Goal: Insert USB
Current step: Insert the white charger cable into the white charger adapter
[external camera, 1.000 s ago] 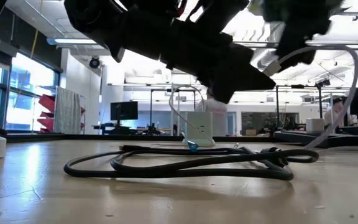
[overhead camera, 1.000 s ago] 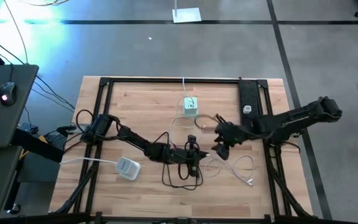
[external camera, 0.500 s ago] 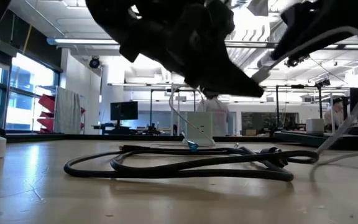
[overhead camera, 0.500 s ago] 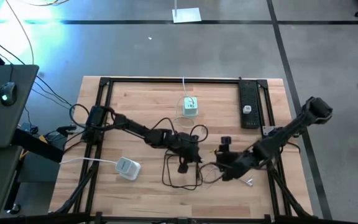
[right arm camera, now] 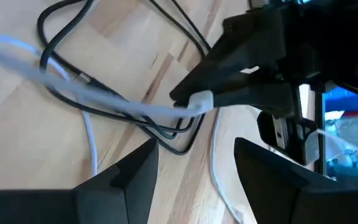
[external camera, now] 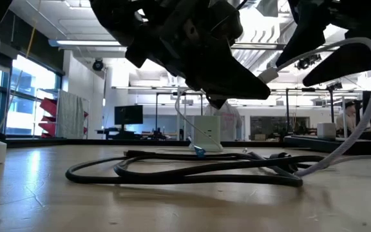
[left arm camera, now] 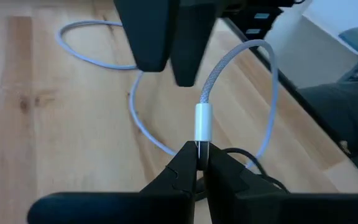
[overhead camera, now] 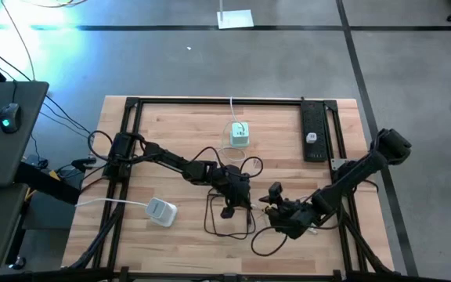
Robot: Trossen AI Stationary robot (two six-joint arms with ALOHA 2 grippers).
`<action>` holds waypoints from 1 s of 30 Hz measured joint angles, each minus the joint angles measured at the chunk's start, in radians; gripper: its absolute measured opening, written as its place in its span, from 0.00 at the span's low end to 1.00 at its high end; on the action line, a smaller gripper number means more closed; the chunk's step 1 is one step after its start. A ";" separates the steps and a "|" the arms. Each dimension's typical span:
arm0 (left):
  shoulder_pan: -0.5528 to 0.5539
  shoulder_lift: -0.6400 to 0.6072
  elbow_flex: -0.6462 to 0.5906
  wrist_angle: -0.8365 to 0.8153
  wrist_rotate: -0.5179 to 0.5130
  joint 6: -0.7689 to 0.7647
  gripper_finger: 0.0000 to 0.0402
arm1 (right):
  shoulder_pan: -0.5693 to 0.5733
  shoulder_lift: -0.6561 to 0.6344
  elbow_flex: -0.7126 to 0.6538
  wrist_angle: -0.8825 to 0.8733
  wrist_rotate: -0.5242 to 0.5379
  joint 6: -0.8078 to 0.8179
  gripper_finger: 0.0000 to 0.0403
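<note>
Right gripper point(overhead camera: 276, 205) has swung from table centre near the charger down toward the near edge over the last second, its arm now folded low along the right side; left gripper point(overhead camera: 231, 205) has edged slightly back toward table centre, and the white cable's loop has dragged with them.

Left gripper's fingertips point(left arm camera: 190, 163) are pinched tight on the metal tip of the white USB plug point(left arm camera: 202, 121) — the plug's white sleeve sticks straight out past them, with the braided white USB cable point(left arm camera: 247, 62) arcing off it and looping down onto the wood table point(overhead camera: 178, 133). Plug is held up off the table, seen in the low view at point(external camera: 267, 75), between the two grippers.

Right gripper's fingers point(right arm camera: 129, 171) are spread apart, nothing between them, facing the plug from just beside it; right wrist view shows the plug point(right arm camera: 199, 101) clamped in the left gripper point(right arm camera: 185, 98) ahead.

Black cable point(overhead camera: 229, 221) lies coiled on the table under the left gripper. White USB charger block point(overhead camera: 239, 135) sits at far centre, well apart from the plug — plug not inserted. Another white adapter point(overhead camera: 160, 211) lies at near left. Black power strip point(overhead camera: 312, 133) along the right rail.
</note>
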 joint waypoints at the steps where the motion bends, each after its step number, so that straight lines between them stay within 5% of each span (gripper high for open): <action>1: 0.000 0.000 0.000 0.007 0.002 0.000 0.00 | 0.000 0.015 0.000 0.014 -0.007 -0.012 0.48; 4: -0.003 -0.001 0.000 0.028 0.010 0.000 0.00 | 0.001 0.070 0.000 0.102 -0.010 -0.051 0.48; 10: -0.004 -0.002 0.000 0.026 0.014 0.000 0.00 | 0.028 0.123 0.000 0.175 0.173 -0.077 0.48; 30: -0.010 -0.003 0.000 0.051 0.066 0.000 0.00 | 0.018 0.117 0.000 0.256 0.152 -0.228 0.38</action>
